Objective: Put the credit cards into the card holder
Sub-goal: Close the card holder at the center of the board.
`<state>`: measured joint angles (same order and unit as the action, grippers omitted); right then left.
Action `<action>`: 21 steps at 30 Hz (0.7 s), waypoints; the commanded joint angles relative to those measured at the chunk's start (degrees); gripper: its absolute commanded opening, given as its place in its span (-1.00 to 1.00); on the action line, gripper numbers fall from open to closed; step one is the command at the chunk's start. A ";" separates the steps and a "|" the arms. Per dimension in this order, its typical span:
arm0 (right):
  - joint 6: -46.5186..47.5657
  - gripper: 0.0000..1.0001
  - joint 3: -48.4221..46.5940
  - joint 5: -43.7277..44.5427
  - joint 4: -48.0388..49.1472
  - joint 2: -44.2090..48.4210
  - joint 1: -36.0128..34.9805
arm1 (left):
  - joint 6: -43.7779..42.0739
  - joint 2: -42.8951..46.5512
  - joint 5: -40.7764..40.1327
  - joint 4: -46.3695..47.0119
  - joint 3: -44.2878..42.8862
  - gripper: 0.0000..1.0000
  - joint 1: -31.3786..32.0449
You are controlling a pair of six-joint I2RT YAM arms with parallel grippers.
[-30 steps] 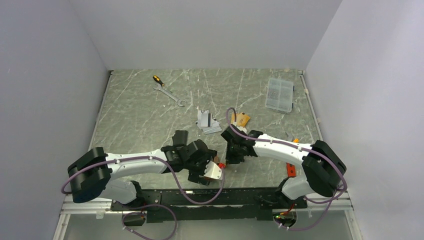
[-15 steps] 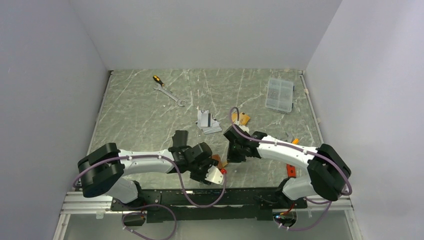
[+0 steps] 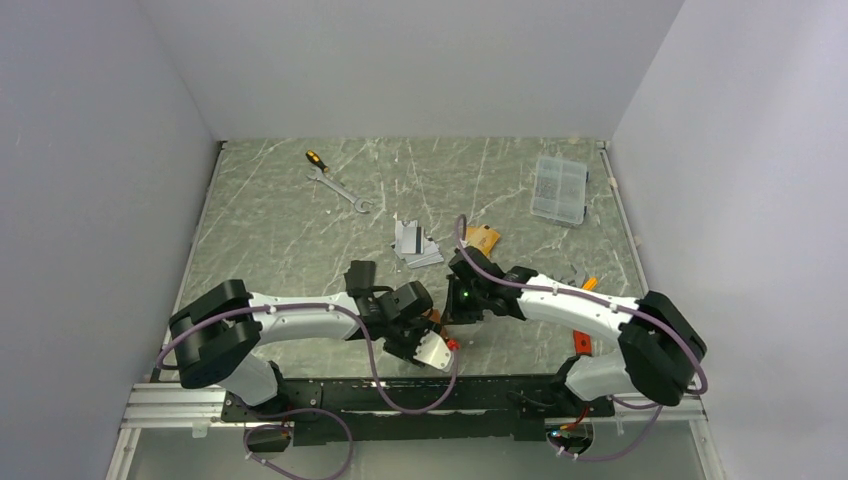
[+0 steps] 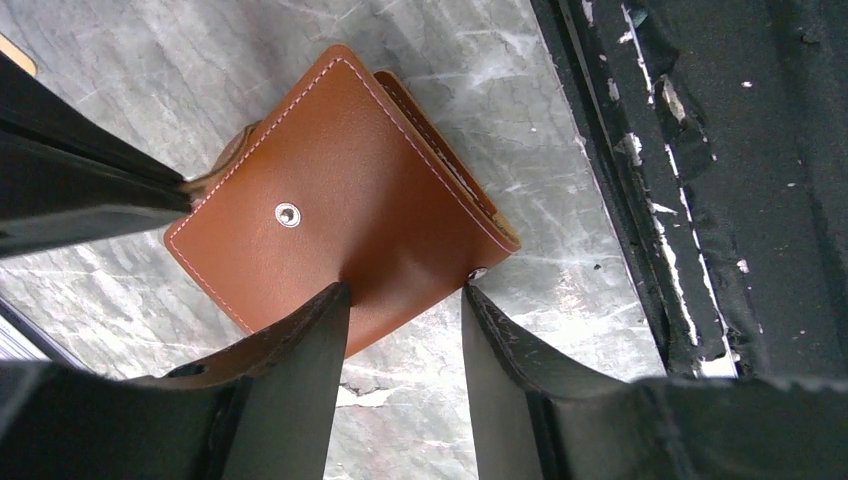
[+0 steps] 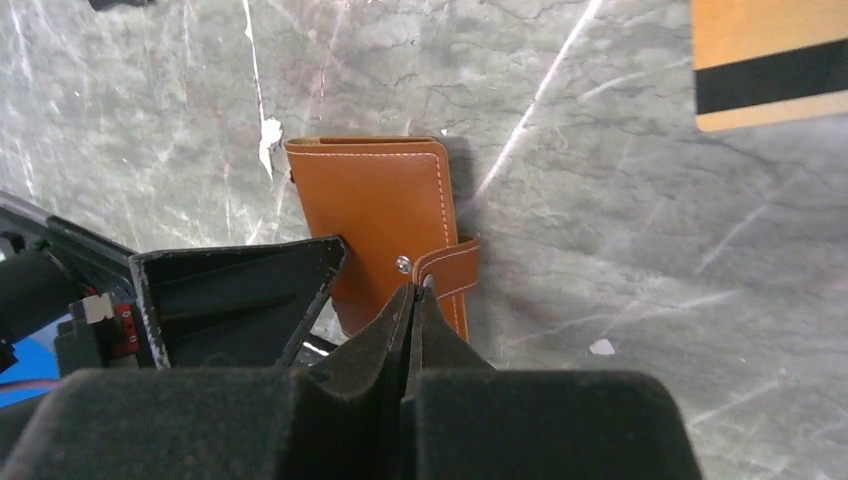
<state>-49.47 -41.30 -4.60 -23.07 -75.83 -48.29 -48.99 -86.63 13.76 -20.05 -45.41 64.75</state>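
Observation:
The card holder (image 4: 340,210) is a tan-brown leather wallet, folded, lying near the table's front edge; it also shows in the right wrist view (image 5: 375,210) and barely in the top view (image 3: 434,318). My left gripper (image 4: 400,295) is open, its fingertips (image 4: 330,300) at the wallet's near edge. My right gripper (image 5: 415,290) is shut, its tips pinched on the wallet's snap strap (image 5: 452,270). A gold-orange card with a dark stripe (image 5: 770,60) lies beyond on the table (image 3: 482,238). Silver-grey cards (image 3: 415,246) lie mid-table.
A black pouch (image 3: 359,273) lies by the left forearm. A wrench (image 3: 340,188) and a screwdriver (image 3: 315,158) lie at the back left, a clear parts box (image 3: 560,188) at the back right. The black front rail (image 4: 700,200) runs just beside the wallet.
My left arm has come down a little, partly closing its fingers at the wallet. My right gripper has stayed at the wallet's strap, shifting only slightly.

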 commanded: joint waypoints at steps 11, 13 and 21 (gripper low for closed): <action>5.09 -1.00 -1.63 -8.80 5.76 -7.50 0.25 | -1.17 -1.12 0.81 -3.59 -2.08 -0.07 -0.14; 5.49 -1.00 -1.84 -9.62 5.42 -7.91 0.24 | -1.24 -0.87 0.79 -3.59 -1.95 -0.08 -0.31; 6.08 -1.00 -1.75 -11.97 4.99 -6.75 1.07 | -1.11 -0.18 1.14 -4.31 -2.16 -0.12 -0.94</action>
<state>-44.36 -41.74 -13.69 -17.91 -83.33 -47.90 -49.91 -86.98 13.74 -21.89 -46.41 64.20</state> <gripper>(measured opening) 0.007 0.445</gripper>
